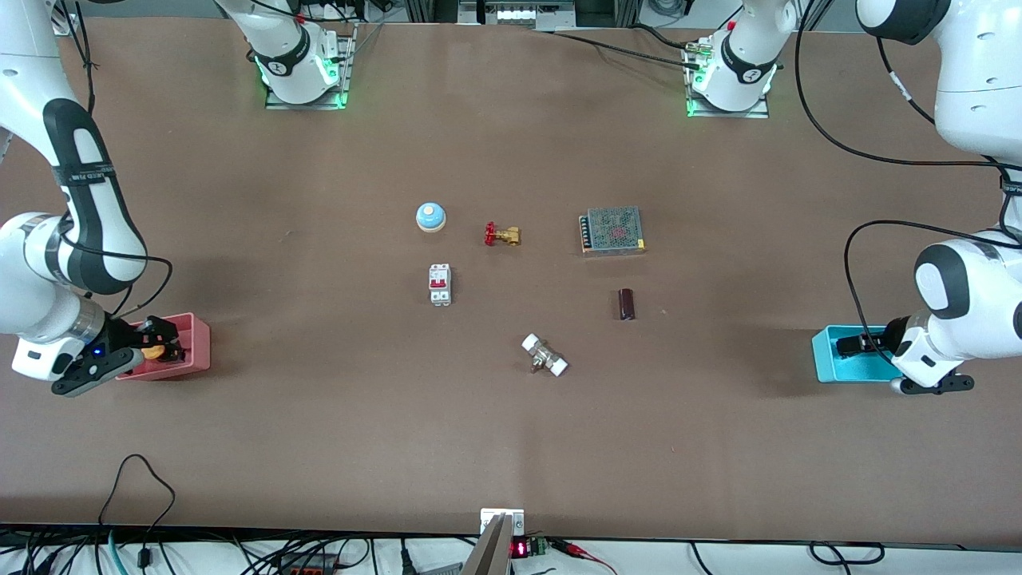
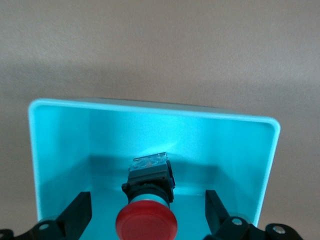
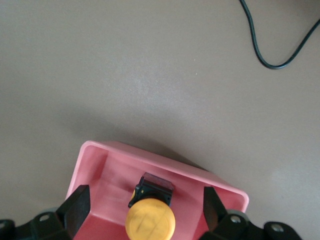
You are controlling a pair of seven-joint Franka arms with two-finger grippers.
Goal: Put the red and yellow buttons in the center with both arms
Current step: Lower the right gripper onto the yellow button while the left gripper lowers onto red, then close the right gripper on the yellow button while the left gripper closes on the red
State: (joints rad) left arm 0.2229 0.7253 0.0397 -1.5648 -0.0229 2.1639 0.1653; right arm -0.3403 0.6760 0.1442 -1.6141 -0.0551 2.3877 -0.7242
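Note:
The red button [image 2: 146, 224] lies in a teal bin [image 2: 150, 112] at the left arm's end of the table [image 1: 826, 351]. My left gripper [image 2: 148, 212] is open over that bin, one finger [image 2: 77, 215] on each side of the button, apart from it. In the front view the left gripper [image 1: 858, 345] hides the red button. The yellow button [image 3: 149, 219] lies in a pink bin [image 3: 165, 162] at the right arm's end [image 1: 196, 343]. My right gripper [image 3: 145, 210] is open over it, fingers [image 3: 75, 207] apart from the button, which shows in the front view [image 1: 153, 350].
On the brown tabletop [image 1: 511, 415] lie a pale-blue bell [image 1: 430, 216], a brass valve with red handle [image 1: 502, 234], a white circuit breaker [image 1: 440, 284], a metal power supply [image 1: 612, 230], a dark cylinder [image 1: 627, 304] and a white-ended fitting [image 1: 544, 354].

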